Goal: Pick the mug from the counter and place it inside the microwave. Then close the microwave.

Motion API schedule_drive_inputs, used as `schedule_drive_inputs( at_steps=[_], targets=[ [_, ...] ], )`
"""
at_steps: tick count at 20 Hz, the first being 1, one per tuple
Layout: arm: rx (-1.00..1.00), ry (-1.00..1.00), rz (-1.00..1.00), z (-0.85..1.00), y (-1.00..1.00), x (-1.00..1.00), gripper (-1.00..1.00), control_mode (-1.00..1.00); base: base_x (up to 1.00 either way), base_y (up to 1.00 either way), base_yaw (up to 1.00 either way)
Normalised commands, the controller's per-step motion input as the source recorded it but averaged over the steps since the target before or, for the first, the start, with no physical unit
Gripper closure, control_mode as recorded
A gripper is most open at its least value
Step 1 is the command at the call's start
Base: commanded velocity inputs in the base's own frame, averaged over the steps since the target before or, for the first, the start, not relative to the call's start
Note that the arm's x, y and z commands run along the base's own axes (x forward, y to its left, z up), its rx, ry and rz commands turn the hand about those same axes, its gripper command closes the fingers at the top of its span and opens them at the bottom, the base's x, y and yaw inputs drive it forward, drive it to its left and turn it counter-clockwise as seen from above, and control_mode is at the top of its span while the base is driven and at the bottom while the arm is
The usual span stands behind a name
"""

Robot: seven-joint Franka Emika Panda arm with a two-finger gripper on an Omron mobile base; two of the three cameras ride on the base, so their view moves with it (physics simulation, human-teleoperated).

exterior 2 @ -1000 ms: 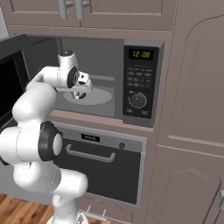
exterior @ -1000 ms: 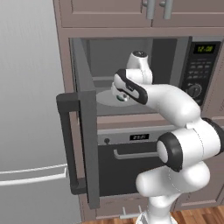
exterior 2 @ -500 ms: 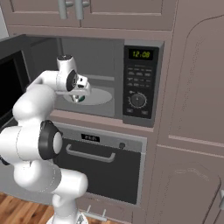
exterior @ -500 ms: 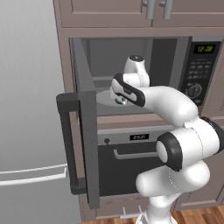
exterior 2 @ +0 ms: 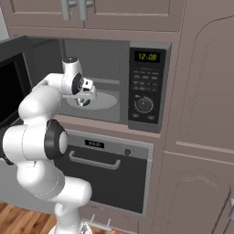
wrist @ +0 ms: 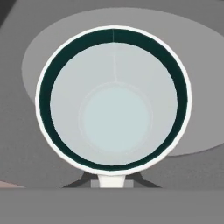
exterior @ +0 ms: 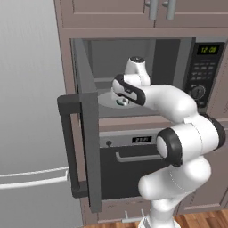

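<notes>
The whitish mug (wrist: 114, 105) with its dark green inner band is held by its handle in my gripper (wrist: 111, 179), which is shut on it. The hand view looks straight down into the cup. It hangs just above the grey turntable (exterior 2: 104, 99) inside the open microwave (exterior 2: 146, 87). From the left base view, the mug (exterior: 120, 102) peeks out below my gripper (exterior: 122, 97) at the front left of the cavity. Seen from the right, the mug (exterior 2: 84, 102) sits under my gripper (exterior 2: 85, 97). The counter is out of view.
The microwave door (exterior: 88, 147) stands swung out to the left, with its vertical bar handle (exterior: 67, 147) toward me. An oven (exterior 2: 103, 171) with a horizontal handle sits below. A grey fridge (exterior: 26, 111) fills the left side. Cabinets (exterior 2: 201, 137) stand to the right.
My hand with the mug has shifted slightly left and lower over the turntable. The grip is unchanged.
</notes>
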Motion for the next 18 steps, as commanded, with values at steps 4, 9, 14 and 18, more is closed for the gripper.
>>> schedule_drive_inputs(
  at_steps=[4, 9, 14, 18],
  targets=[
    [0.00, 0.08, 0.00, 0.00, 0.00, 0.27, 1.00, -1.00, 0.00, 0.00, 0.00],
    [0.00, 0.06, 0.00, -0.02, 0.00, 0.33, 1.00, -1.00, 0.00, 0.00, 0.00],
    [0.00, 0.02, 0.00, -0.05, 0.00, 0.32, 1.00, -1.00, 0.00, 0.00, 0.00],
    [0.00, 0.00, 0.00, -0.20, 0.00, 0.27, 1.00, -1.00, 0.00, 0.00, 0.00]
  ],
)
